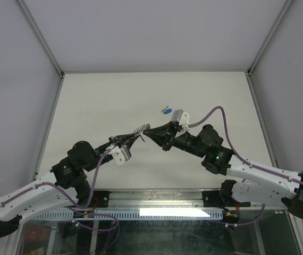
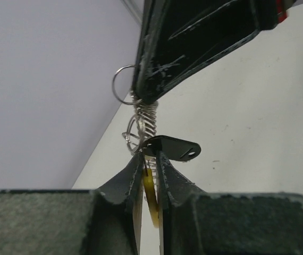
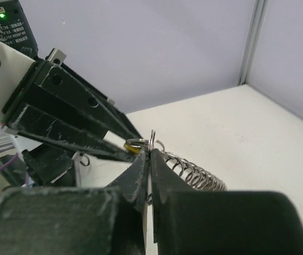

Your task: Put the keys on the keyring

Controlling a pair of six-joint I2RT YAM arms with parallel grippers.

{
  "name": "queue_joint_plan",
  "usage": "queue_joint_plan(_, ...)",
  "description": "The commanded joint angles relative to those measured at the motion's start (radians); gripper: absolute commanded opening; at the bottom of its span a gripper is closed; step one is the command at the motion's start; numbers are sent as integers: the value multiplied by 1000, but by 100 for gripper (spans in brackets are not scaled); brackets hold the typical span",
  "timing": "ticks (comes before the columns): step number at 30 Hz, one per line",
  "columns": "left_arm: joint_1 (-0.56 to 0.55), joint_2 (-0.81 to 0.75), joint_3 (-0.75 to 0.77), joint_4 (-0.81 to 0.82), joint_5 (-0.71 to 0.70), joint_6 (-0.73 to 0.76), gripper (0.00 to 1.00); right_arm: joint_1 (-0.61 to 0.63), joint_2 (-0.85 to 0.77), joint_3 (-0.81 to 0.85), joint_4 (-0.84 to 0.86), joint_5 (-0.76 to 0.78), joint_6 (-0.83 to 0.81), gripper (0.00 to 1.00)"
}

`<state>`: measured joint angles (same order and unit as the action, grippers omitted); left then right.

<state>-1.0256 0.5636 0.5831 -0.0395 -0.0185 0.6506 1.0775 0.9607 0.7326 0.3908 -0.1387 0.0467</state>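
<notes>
both arms meet mid-frame in the top view, above the table (image 1: 114, 101). the keyring (image 1: 141, 129) hangs at the two tips, off the surface, just left of center.

left gripper (image 1: 134, 138): fingers nearly together, clamped on the ring's yellow part (image 2: 150, 196), which shows as a thin strip in the slot between them at the bottom of the left wrist view. coil section runs up from there past the other tips.

right gripper (image 1: 148, 133): fingers pressed together on something thin at the coil's near end, by the left tips, upper center of the left wrist view. in the right wrist view a thin silver sliver (image 3: 152, 139) sticks up at the tips; can't tell if it's a key or ring wire.

small wire ring (image 2: 113, 85) sits beside the right tips, upper left of the coil. dark flat tab w/ a hole (image 2: 175, 147) pokes out to the right just above the left fingertips, touching the coil's lower end.

blue key (image 1: 166, 110) lies on the table, up and right of the grippers, near the right wrist but apart from the ring.
</notes>
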Motion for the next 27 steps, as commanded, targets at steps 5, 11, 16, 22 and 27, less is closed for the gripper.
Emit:
queue_joint_plan(5, -1, -10, 41, 97, 181, -83, 19, 0, 90, -88, 552, -83, -238, 0)
queue_joint_plan(11, -1, -59, 52, 68, 255, -110, 27, 0, 111, -93, 628, -155, -337, 0)
queue_joint_plan(16, -1, -113, 82, 18, 315, -121, 30, -1, 66, -99, 579, -217, -426, 0)
queue_joint_plan(22, -1, -160, 119, -39, 368, -120, 31, -1, -41, -92, 394, -302, -553, 0)
queue_joint_plan(27, -1, -158, 125, -61, 406, -116, 32, 0, -102, -94, 330, -276, -540, 0)
